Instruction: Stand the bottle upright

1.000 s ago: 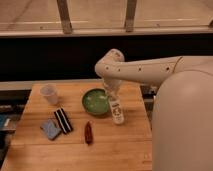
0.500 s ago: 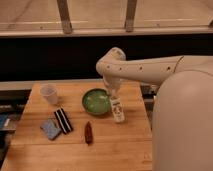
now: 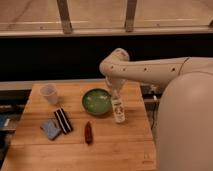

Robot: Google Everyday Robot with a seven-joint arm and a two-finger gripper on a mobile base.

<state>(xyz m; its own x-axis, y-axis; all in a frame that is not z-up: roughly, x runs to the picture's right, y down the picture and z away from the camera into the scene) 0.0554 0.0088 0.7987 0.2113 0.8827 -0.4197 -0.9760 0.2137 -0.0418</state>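
Note:
My slim white gripper [image 3: 119,111] is shut, at the wooden table [image 3: 115,150], just right of the green bowl [image 3: 97,102]; I cannot tell whether it rests on the table or is lifted. My gripper [image 3: 116,94] hangs from the white arm [image 3: 145,70].
A clear plastic cup [image 3: 49,93] stands at the back left. A black-and-white striped packet [image 3: 63,120] and a blue packet [image 3: 50,128] lie at the left. A small dark red-brown object [image 3: 88,133] lies in front of the bowl. The robot's white body [image 3: 187,125] fills the right.
The arm's elbow has shifted slightly up and to the right. The gripper stays at about the same spot beside the bowl.

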